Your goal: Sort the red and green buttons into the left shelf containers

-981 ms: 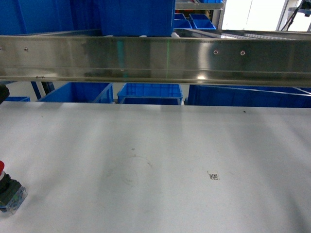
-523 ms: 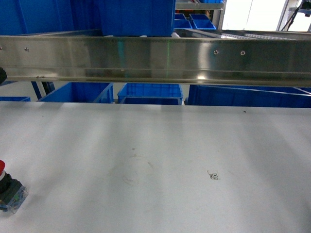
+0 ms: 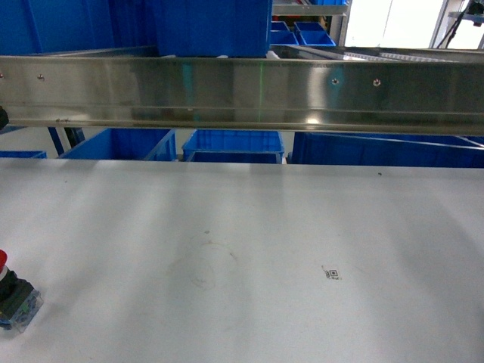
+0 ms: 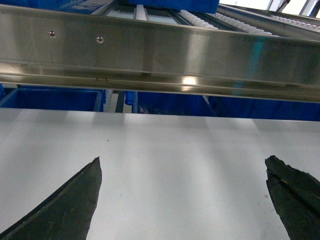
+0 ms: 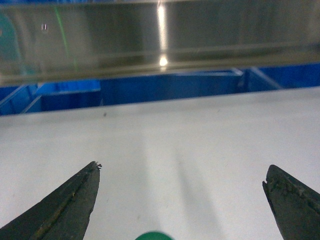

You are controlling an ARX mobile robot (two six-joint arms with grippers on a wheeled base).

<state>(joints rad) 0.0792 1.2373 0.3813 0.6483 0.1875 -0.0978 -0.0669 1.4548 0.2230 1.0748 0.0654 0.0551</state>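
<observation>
A red button point(image 3: 10, 292) with a black body and clear base lies on the white table at the head view's bottom left edge. Neither gripper shows clearly there. In the left wrist view my left gripper point(image 4: 184, 161) is open over bare tabletop, facing the shelf crossbar point(image 4: 160, 50). The right wrist view has my right gripper point(image 5: 182, 168) open too, and the rim of a green button cap point(image 5: 154, 236) peeks in at the bottom edge between its fingers, untouched. Blue containers point(image 3: 121, 144) stand behind the table under the shelf bar point(image 3: 242, 91).
A wide steel bar spans the head view above the table's far edge. More blue tubs point(image 3: 234, 145) point(image 3: 386, 149) sit below it and a large one point(image 3: 212, 26) above. A small printed marker point(image 3: 331, 273) is on the tabletop.
A dark shape at the head view's left edge has risen from table level to the steel bar. The red button has not moved.
</observation>
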